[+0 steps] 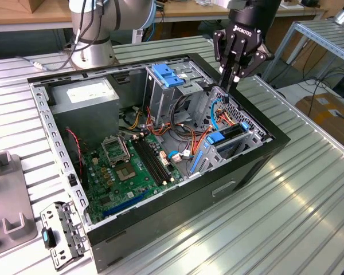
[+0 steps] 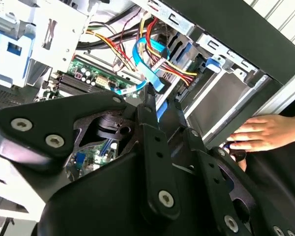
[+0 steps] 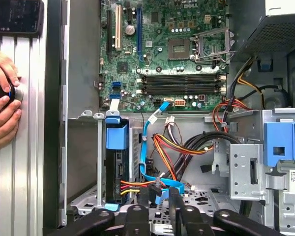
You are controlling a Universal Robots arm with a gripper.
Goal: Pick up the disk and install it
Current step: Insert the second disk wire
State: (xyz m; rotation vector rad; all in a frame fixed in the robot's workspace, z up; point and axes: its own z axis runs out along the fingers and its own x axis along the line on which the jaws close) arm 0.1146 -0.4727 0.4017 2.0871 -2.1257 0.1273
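Disk (image 3: 113, 169), edge-on, dark, blue-railed, sits in its bay (image 3: 83, 196); gripper (image 1: 233, 80) slightly open, empty.

One open computer case (image 1: 258, 154), one motherboard (image 1: 129, 166), one end effector (image 1: 234, 77), two hands (image 3: 2, 101).

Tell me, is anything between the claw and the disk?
Yes. A blue ribbon cable and red and yellow wires lie between the gripper and the disk, which stands on edge in its bay.
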